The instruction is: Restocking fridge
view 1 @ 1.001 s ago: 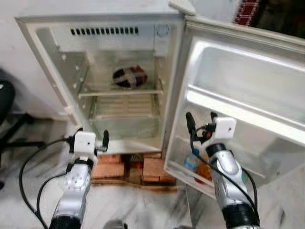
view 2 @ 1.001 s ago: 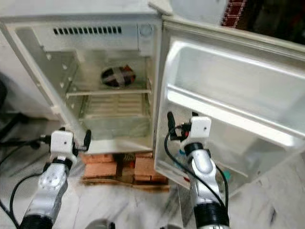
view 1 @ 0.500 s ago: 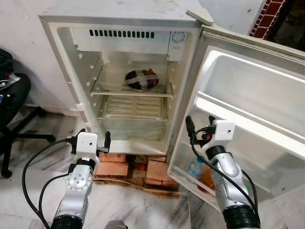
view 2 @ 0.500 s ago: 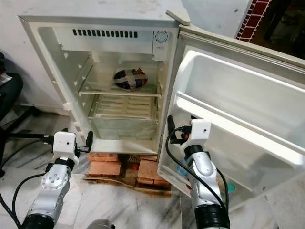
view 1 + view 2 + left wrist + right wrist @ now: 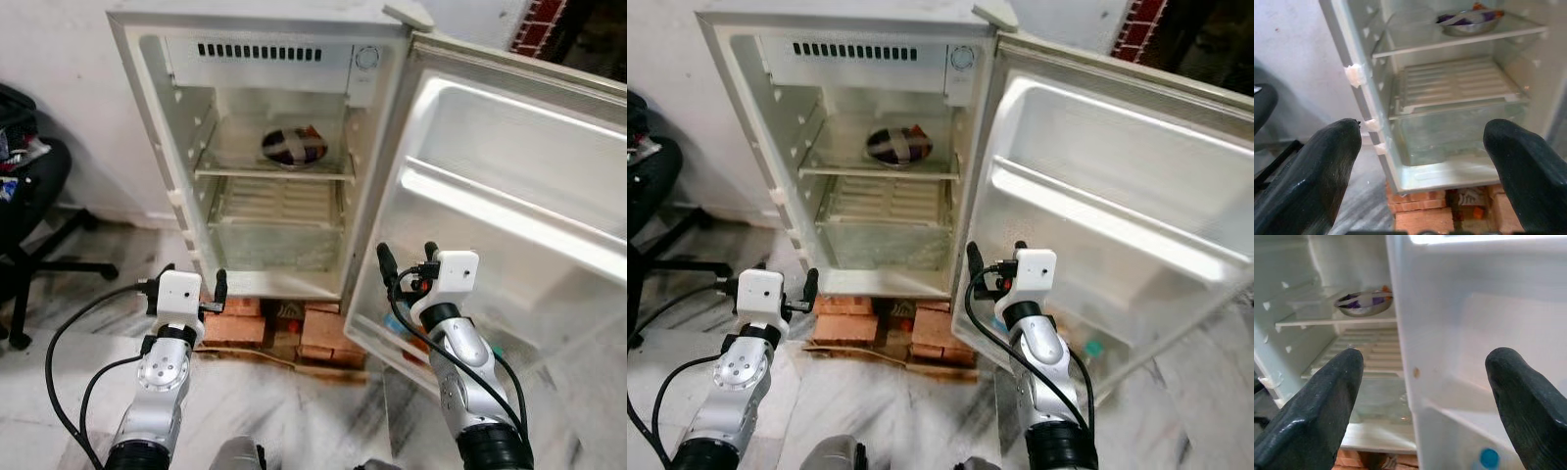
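**Two silver arms, black fingers, loose cables**

Each arm is a chain of rounded silver segments with a black cuff near the bottom. A white square box sits at each wrist. The left gripper [image 5: 191,286] and right gripper [image 5: 408,260] each have two long black fingers. Black cables loop alongside both arms.

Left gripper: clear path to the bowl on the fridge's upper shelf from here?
Probably yes. The left gripper is open and empty, the fridge stands open, and nothing lies before the bowl; it is low, so raise it.
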Tool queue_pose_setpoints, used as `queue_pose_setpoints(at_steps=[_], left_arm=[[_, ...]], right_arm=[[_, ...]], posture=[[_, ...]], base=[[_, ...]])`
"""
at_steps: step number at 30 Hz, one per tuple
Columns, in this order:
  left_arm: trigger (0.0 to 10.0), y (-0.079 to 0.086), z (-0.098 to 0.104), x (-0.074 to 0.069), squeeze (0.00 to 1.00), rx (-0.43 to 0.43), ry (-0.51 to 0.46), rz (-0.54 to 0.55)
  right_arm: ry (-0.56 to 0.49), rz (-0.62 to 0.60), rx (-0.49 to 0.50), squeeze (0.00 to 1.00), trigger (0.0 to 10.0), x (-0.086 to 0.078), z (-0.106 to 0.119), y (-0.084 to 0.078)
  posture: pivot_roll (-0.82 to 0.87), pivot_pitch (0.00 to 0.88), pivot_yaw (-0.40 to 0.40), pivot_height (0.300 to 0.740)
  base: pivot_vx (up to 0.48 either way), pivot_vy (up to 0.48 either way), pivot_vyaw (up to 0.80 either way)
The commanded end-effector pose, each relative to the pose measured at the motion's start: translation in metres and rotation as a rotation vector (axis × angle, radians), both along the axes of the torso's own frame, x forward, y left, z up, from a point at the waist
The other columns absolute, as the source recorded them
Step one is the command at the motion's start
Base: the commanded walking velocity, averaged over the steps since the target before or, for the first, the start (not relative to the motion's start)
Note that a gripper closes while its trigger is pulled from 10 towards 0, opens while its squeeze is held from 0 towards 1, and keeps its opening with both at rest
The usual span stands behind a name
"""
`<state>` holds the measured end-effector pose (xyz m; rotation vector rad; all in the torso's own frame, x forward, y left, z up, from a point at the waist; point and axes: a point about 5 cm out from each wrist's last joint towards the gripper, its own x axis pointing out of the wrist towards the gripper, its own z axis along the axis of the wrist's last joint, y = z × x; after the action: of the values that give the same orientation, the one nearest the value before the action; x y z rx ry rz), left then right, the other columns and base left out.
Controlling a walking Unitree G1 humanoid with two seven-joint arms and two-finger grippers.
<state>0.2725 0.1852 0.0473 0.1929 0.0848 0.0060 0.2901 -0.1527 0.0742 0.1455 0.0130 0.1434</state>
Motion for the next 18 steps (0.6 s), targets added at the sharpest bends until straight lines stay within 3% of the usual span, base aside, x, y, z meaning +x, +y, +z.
queue_pose_setpoints(at_steps=[1,6,18], left_arm=[[10.0,-0.0008,-0.0017,-0.0011,0.0,0.01,0.01,-0.014],[10.0,-0.0018,-0.0012,-0.0002,0.0,0.012,0.009,-0.026],[10.0,0.0033,0.0031,-0.0001,0.0,0.014,-0.012,-0.086]], right_arm=[[-0.014,-0.024,-0.001,0.0,10.0,0.0,0.0022,-0.0044],[-0.018,-0.037,-0.016,0.0,10.0,0.0013,0.0033,-0.0054],[-0.036,-0.042,-0.061,0.0,10.0,0.0052,0.006,-0.0009]], posture=[[0.02,0.0,-0.017,0.74],[0.02,0.0,-0.013,0.74],[0.02,0.0,-0.009,0.74]], base=[[-0.289,0.0,0.0],[-0.275,0.0,0.0],[0.0,-0.022,0.0]])
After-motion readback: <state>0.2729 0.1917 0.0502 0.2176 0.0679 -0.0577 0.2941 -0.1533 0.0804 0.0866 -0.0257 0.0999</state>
